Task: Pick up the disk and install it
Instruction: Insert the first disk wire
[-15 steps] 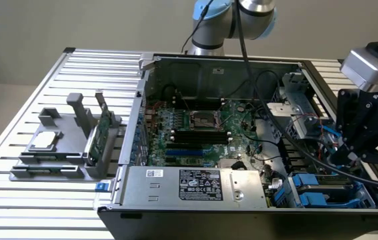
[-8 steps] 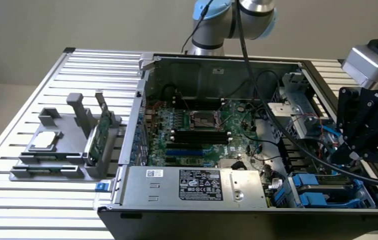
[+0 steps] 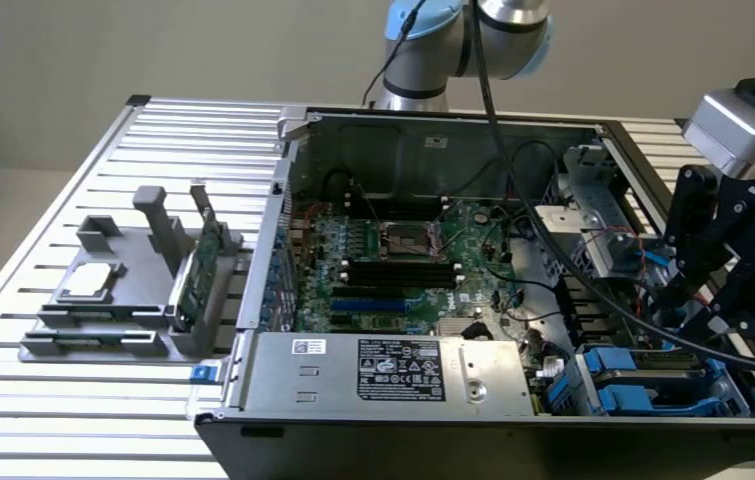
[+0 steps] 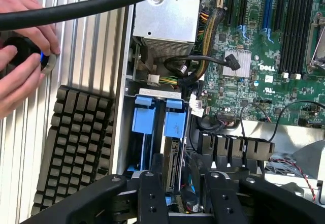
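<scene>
- Within the drive bay at one corner of the open black computer case (image 3: 484, 440), the flat silver-grey metal disk with bright blue plastic side rails (image 4: 173, 145) is seen edge-on. It stands upright in a slot, with its blue tab at the bay's mouth.
- Just beside it, a second blue-fronted drive carrier (image 4: 143, 113) is seated in the neighbouring slot.
- Over the disk, the black two-fingered gripper (image 4: 184, 181) is held. Its fingers (image 4: 152, 193) are parted and the disk's edge lies between them, close to one finger. Nothing is seen clamped, so the disk is judged to be not yet gripped.
- Beyond the bay, the green motherboard (image 3: 404, 260) and the silver metal power supply box (image 3: 397, 368) are seen inside the case.
- Outside the case wall, a black keyboard (image 4: 76, 142) lies on the slatted aluminium surface (image 3: 70, 410), and a person's hand (image 4: 20, 82) is closed around a small black round object (image 4: 20, 56).
- On the exterior view's left, a grey plastic fixture (image 3: 110, 300) carries a small silver square chip (image 3: 90, 283) and a thin green circuit card (image 3: 204, 265), well apart from the gripper.
- The pick-up is judged still to come and the disk is lodged in its slot, so the task appears near its start. Whether the disk is pushed fully home cannot be told.
</scene>
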Robot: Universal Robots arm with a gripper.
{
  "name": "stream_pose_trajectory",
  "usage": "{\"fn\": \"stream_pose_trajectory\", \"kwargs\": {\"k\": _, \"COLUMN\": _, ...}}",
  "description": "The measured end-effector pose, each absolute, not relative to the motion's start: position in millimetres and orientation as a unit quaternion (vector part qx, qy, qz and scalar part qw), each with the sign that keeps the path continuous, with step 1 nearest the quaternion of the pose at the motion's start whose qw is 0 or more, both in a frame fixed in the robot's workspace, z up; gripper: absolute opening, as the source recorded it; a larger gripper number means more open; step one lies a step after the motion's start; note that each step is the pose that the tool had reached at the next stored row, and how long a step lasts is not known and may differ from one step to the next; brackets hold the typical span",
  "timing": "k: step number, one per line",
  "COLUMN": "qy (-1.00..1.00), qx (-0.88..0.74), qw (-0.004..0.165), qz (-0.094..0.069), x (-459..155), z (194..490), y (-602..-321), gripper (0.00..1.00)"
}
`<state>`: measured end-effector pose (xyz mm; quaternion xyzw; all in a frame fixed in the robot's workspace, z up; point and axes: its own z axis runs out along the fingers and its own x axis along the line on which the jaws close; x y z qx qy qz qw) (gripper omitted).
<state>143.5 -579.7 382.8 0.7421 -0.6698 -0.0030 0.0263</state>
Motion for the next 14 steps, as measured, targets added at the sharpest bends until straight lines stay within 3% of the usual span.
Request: {"fn": "stream_pose_trajectory", "kwargs": {"k": 14, "qy": -0.67, "qx": 0.742, "qw": 0.026, "qz": -0.003, "x": 143.5, "z": 382.7, "y": -579.7, "gripper": 0.36}}
